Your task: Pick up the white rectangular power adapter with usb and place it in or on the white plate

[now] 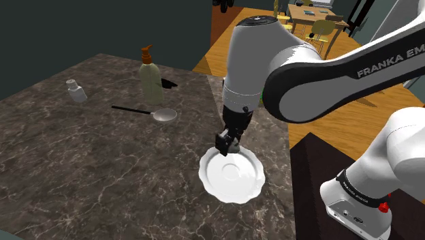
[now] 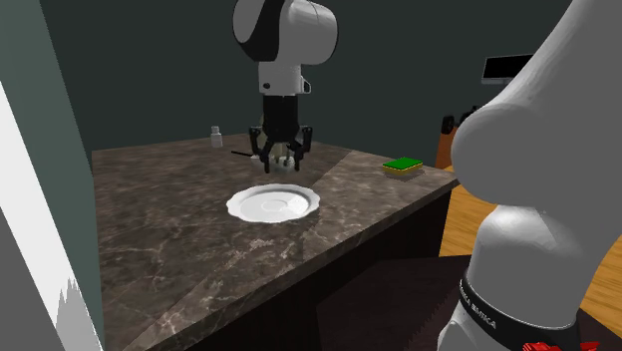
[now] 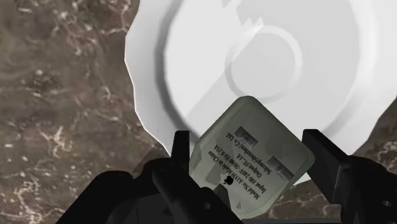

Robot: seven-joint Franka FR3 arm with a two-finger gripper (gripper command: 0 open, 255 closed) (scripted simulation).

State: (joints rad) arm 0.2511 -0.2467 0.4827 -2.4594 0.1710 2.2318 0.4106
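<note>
The white rectangular power adapter (image 3: 251, 153), its printed label face showing, sits clasped between my black fingers (image 3: 181, 151). My gripper (image 3: 252, 162) is shut on it and hovers just above the white scalloped plate (image 3: 210, 57). In the shoulder view the gripper (image 1: 228, 146) hangs over the far edge of the plate (image 1: 212, 183), near the table's right side. In the second exterior view the gripper (image 2: 282, 160) holds the adapter (image 2: 288, 163) a short way above and behind the plate (image 2: 249, 207).
On the dark marble table (image 1: 82, 170) a spoon (image 1: 146, 112), a tan pump bottle (image 1: 150, 73) and a small white bottle (image 1: 76, 90) lie farther back. A green sponge (image 2: 403, 167) sits near the table's corner. My stand (image 1: 354, 198) is at the lower right.
</note>
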